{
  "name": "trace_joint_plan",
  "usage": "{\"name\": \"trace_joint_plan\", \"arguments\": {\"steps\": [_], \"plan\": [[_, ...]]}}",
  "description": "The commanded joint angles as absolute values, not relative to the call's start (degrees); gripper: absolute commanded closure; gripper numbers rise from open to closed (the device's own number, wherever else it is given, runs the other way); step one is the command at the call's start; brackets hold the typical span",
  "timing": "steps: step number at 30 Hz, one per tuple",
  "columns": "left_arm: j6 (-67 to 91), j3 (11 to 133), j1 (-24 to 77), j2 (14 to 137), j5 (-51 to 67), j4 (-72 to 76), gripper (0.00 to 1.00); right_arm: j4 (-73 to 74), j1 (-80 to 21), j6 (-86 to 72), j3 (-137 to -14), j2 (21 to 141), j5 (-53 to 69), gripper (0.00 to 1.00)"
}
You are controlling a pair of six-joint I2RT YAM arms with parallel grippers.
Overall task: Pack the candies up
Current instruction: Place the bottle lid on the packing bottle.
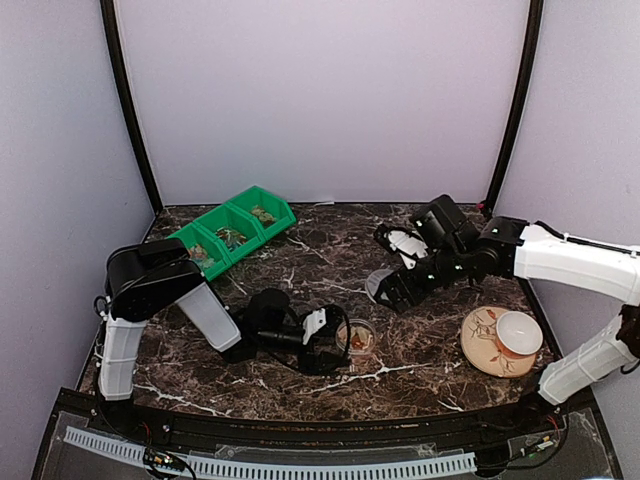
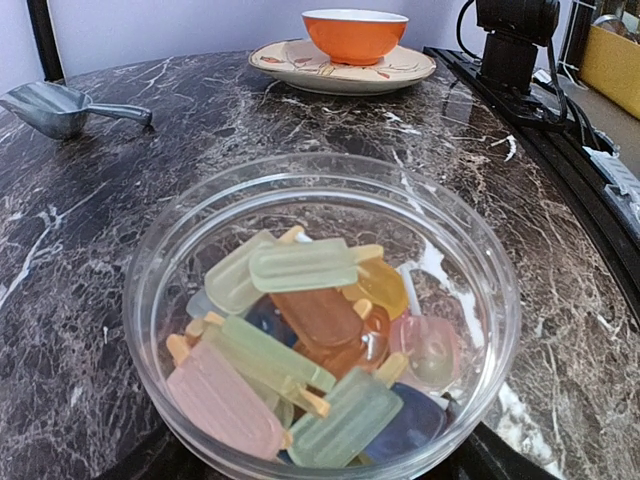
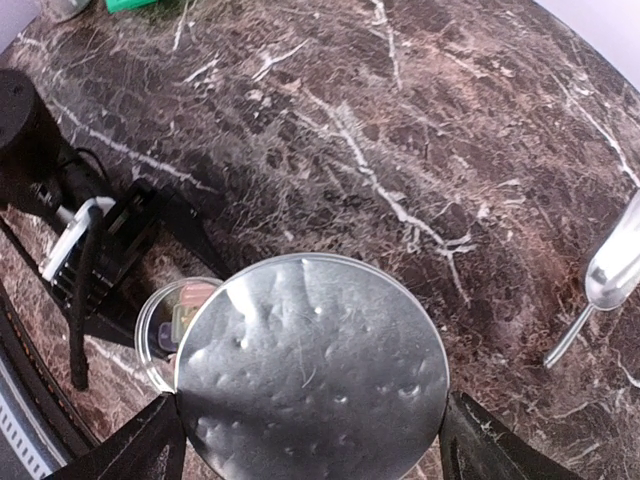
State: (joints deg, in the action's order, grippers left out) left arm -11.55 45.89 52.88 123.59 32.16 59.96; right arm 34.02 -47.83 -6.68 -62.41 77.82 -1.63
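The candies (image 2: 310, 320) are translucent lolly-shaped sweets in mixed colours, piled in a small clear glass jar (image 2: 480, 250). The jar (image 1: 360, 338) stands near the table's front centre. My left gripper (image 1: 335, 340) has its dark fingers against both sides of the jar, shut on it. Just above and behind the jar (image 3: 160, 320), my right gripper (image 3: 315, 445) is shut on a round metal lid (image 3: 310, 370), which is still clear of the jar's rim. In the top view that lid (image 1: 378, 285) shows grey at the right gripper (image 1: 395, 288). A metal scoop (image 2: 60, 105) lies on the table, empty.
A patterned plate (image 1: 480, 350) carrying an orange bowl (image 1: 518, 332) sits at the front right. A row of green bins (image 1: 232, 232) stands at the back left. In the right wrist view the scoop (image 3: 615, 270) lies to the right of the lid.
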Motion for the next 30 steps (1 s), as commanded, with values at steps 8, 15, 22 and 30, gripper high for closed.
{"name": "trace_joint_plan", "arguments": {"steps": [8, 15, 22, 30], "plan": [[-9.1, 45.6, 53.9, 127.3, 32.0, 57.4, 0.23, 34.3, -54.8, -4.5, -57.2, 76.7, 2.9, 0.14], [-8.6, 44.8, 53.9, 127.2, 31.1, 59.2, 0.22, 32.7, -57.2, -4.1, -58.1, 80.9, 2.3, 0.14], [-8.5, 44.5, 53.9, 127.2, 31.5, 59.8, 0.22, 29.8, -57.5, -3.0, -58.2, 83.9, 1.1, 0.14], [-8.7, 44.3, 53.9, 127.2, 32.2, 60.0, 0.23, 25.9, -57.7, -1.0, -57.0, 85.5, 1.5, 0.14]]}}
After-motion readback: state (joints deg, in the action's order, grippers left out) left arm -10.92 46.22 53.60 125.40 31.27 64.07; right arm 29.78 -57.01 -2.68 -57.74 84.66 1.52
